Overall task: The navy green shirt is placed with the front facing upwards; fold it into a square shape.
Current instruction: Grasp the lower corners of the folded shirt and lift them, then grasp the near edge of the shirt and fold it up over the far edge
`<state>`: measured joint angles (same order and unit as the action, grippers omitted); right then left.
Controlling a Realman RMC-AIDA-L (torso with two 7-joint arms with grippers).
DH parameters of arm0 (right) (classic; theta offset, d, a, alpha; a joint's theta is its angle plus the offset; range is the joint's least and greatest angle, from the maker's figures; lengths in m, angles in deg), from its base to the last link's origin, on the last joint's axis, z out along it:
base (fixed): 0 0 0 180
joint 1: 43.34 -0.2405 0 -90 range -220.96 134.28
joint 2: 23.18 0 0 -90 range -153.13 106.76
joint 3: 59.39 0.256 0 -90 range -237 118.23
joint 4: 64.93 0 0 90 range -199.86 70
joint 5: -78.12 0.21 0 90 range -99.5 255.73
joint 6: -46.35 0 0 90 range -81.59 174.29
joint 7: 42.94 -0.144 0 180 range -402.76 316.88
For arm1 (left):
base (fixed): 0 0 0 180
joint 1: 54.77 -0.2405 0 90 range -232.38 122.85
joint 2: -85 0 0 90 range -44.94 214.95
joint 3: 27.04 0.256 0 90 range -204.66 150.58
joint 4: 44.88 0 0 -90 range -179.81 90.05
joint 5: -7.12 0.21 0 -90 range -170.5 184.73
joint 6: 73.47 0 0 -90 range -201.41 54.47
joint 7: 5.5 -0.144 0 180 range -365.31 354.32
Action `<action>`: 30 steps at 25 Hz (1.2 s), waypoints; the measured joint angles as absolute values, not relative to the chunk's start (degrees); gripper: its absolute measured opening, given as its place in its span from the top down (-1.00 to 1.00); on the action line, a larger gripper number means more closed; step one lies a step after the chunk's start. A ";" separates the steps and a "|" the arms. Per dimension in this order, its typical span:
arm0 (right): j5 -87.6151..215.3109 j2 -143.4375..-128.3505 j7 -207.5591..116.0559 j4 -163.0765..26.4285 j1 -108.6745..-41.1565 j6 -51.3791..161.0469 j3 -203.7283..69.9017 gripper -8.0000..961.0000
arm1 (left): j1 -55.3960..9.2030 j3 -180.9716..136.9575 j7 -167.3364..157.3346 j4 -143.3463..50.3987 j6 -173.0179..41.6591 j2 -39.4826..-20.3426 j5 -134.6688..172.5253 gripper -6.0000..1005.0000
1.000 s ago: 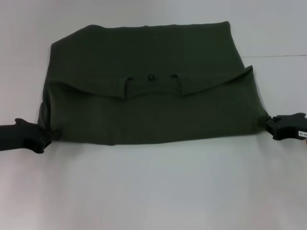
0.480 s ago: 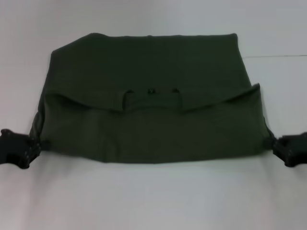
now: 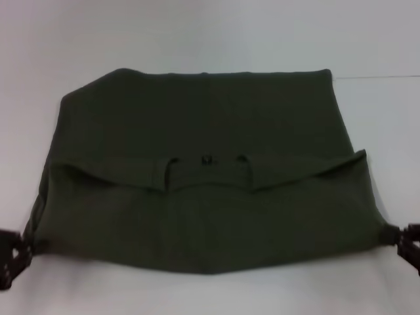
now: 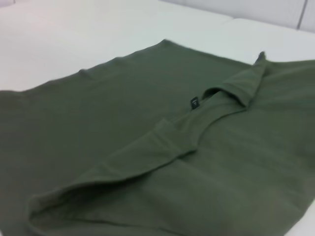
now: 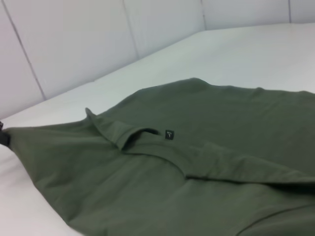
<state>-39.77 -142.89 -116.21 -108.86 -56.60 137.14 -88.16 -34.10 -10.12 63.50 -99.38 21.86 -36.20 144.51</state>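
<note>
Here, one navy green shirt [image 3: 203,197], two grippers.

Collar label [image 5: 169,134] mark prob. unreadable; no other txt.

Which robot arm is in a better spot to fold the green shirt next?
Neither alone, probably. The left gripper is at the navy green shirt's near left corner, the right gripper at its near right corner. Both are equally placed, so they would likely move together.

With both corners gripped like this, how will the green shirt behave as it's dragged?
The green shirt is probably floppy: its near edge sags between the left hand and right hand. It is likely light, and the loose collar flap may shift.
</note>
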 joint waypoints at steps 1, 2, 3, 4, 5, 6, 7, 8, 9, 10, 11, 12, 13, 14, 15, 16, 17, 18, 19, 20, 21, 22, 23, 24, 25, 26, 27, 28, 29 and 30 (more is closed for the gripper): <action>-39.81 -142.89 -115.76 -108.79 -56.14 137.42 -88.15 0.92 | -34.81 -10.63 62.87 -99.84 23.14 -36.43 144.50 0.82; -39.85 -142.90 -115.07 -108.69 -55.45 137.85 -88.11 0.92 | -35.38 -11.21 61.99 -100.01 24.40 -36.56 144.47 0.82; -39.86 -142.95 -114.50 -108.59 -54.89 138.23 -88.03 0.92 | -35.83 -11.70 61.15 -100.11 25.53 -36.67 144.48 0.82; -39.85 -143.04 -113.58 -108.50 -54.09 138.91 -87.72 0.92 | -36.56 -12.65 59.38 -100.12 27.73 -36.92 144.47 0.82; -39.83 -143.13 -112.76 -108.43 -53.54 139.52 -87.40 0.92 | -37.17 -13.29 57.75 -100.08 29.71 -37.11 144.46 0.82; -39.84 -143.22 -111.91 -108.33 -52.92 140.16 -86.95 0.92 | -37.74 -13.85 56.56 -100.03 31.37 -37.29 144.47 0.82; -39.83 -143.27 -111.05 -108.25 -52.28 140.97 -86.42 0.92 | -38.23 -14.13 55.71 -100.03 32.72 -37.49 144.47 0.81; -39.84 -143.31 -110.26 -108.17 -51.61 141.85 -85.86 0.92 | -38.98 -14.44 54.61 -100.07 34.51 -37.73 144.47 0.81; -39.85 -143.32 -109.68 -108.14 -51.06 142.79 -85.56 0.92 | -39.62 -14.60 53.88 -100.21 35.81 -37.93 144.47 0.81; -39.88 -143.32 -109.04 -108.12 -50.38 143.82 -85.14 0.92 | -40.26 -14.70 53.47 -100.43 36.62 -38.19 144.47 0.81; -39.90 -143.31 -108.40 -108.12 -49.74 144.80 -84.71 0.92 | -40.96 -14.77 53.09 -100.69 37.55 -38.44 144.47 0.81; -39.92 -143.30 -107.76 -108.11 -49.13 145.70 -84.18 0.92 | -41.30 -14.78 52.98 -100.82 37.96 -38.52 144.46 0.81; -39.94 -143.28 -107.15 -108.11 -48.65 146.43 -83.72 0.92 | -41.97 -14.82 52.80 -100.99 38.89 -38.64 144.47 0.81; -39.97 -143.25 -106.63 -108.11 -48.04 147.09 -83.30 0.92 | -42.46 -14.93 52.61 -101.14 39.64 -38.70 144.47 0.81; -39.99 -143.20 -106.24 -108.10 -47.56 147.61 -83.09 0.92 | -42.81 -15.25 52.26 -101.22 40.28 -38.70 144.47 0.80; -40.01 -143.15 -105.98 -108.09 -47.17 148.03 -82.96 0.92 | -43.14 -15.78 51.80 -101.29 40.81 -38.71 144.57 0.80; -40.01 -143.12 -105.91 -108.09 -47.00 148.20 -82.87 0.92 | -43.32 -16.39 51.41 -101.30 41.16 -38.71 144.71 0.80; -40.01 -143.10 -105.87 -108.08 -46.87 148.26 -82.71 0.92 | -43.37 -16.82 51.20 -101.25 41.22 -38.70 144.85 0.80; -40.01 -143.06 -105.90 -108.08 -46.86 148.26 -82.52 0.92 | -43.37 -17.29 51.04 -101.09 41.29 -38.67 144.99 0.80; -40.01 -143.03 -106.09 -108.10 -46.98 148.19 -82.37 0.92 | -43.32 -17.56 51.06 -100.99 41.29 -38.61 145.04 0.80; -40.01 -143.01 -106.56 -108.14 -47.27 148.12 -82.13 0.92 | -43.22 -17.96 51.33 -100.83 41.25 -38.55 145.07 0.80; -40.01 -143.00 -107.10 -108.19 -47.61 148.03 -81.92 0.92 | -43.04 -18.48 51.87 -100.64 41.07 -38.50 145.08 0.80; -40.01 -142.96 -108.06 -108.25 -48.02 147.96 -81.71 0.92 | -42.92 -18.79 52.23 -100.50 40.91 -38.43 145.08 0.79; -40.01 -142.93 -108.78 -108.33 -48.40 147.92 -81.54 0.92 | -42.75 -19.20 52.81 -100.23 40.61 -38.33 145.09 0.79; -40.02 -142.87 -110.31 -108.52 -48.99 147.78 -81.32 0.92 | -42.58 -19.67 53.32 -99.94 40.33 -38.19 145.10 0.79; -40.13 -142.82 -111.63 -108.72 -49.49 147.69 -81.20 0.92 | -42.34 -20.43 53.55 -99.34 40.15 -37.91 145.11 0.79; -40.48 -142.77 -113.18 -109.10 -50.09 147.62 -81.09 0.92 | -42.34 -20.43 53.55 -99.34 40.15 -37.91 145.11 0.79; -40.95 -142.73 -114.15 -109.48 -50.47 147.59 -80.99 0.92 | -42.20 -21.23 53.81 -98.95 39.92 -37.75 145.10 0.79; -41.54 -142.72 -114.95 -109.94 -50.83 147.59 -80.94 0.92 | -42.05 -22.11 54.29 -98.64 39.62 -37.62 145.00 0.79; -42.04 -142.72 -115.51 -110.35 -51.12 147.64 -80.86 0.92 | -41.97 -22.73 54.69 -98.45 39.40 -37.53 144.90 0.79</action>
